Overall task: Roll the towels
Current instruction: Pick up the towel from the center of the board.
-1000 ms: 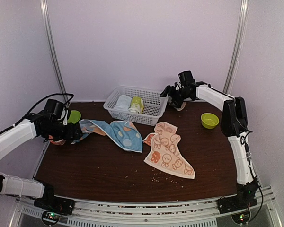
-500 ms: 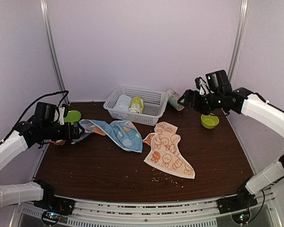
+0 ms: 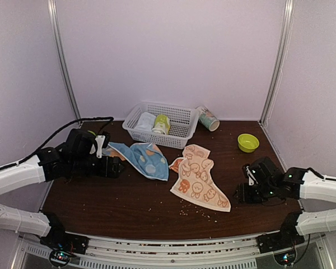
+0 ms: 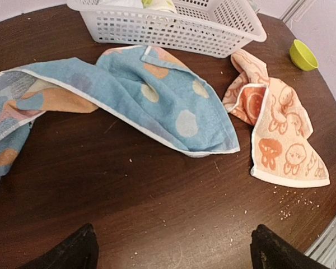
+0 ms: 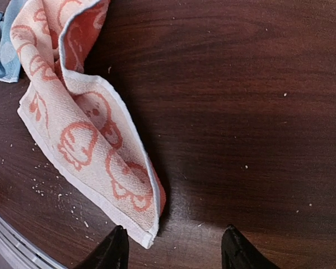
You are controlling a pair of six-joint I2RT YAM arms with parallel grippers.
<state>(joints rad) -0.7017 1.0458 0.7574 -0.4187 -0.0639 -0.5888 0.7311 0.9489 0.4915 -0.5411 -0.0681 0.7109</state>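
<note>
The peach-orange towel [image 3: 199, 179] [image 4: 280, 134] [image 5: 84, 123] lies loosely folded right of the table's middle. The light blue spotted towel [image 3: 145, 158] [image 4: 157, 95] lies crumpled to its left, in front of the basket. My left gripper [image 3: 113, 167] [image 4: 173, 249] is open and empty. It hovers high at the blue towel's left end. My right gripper [image 3: 239, 193] [image 5: 175, 246] is open just right of the peach towel's near corner. That corner lies just inside its left finger [image 5: 115, 249] and nothing is gripped.
A white basket [image 3: 182, 131] [image 4: 224, 33] at the back holds a pale rolled towel [image 3: 145, 120] and a yellow-green rolled towel [image 3: 161, 123]. A cup [image 3: 207, 119] lies on its side to its right. A green bowl [image 3: 248, 142] [image 4: 302, 54] sits back right. Crumbs [image 3: 199, 210] dot the dark table.
My right arm swung from the back by the cup down to the front right, beside the peach towel, its jaws narrowing somewhat. My left gripper moved right toward the blue towel.
</note>
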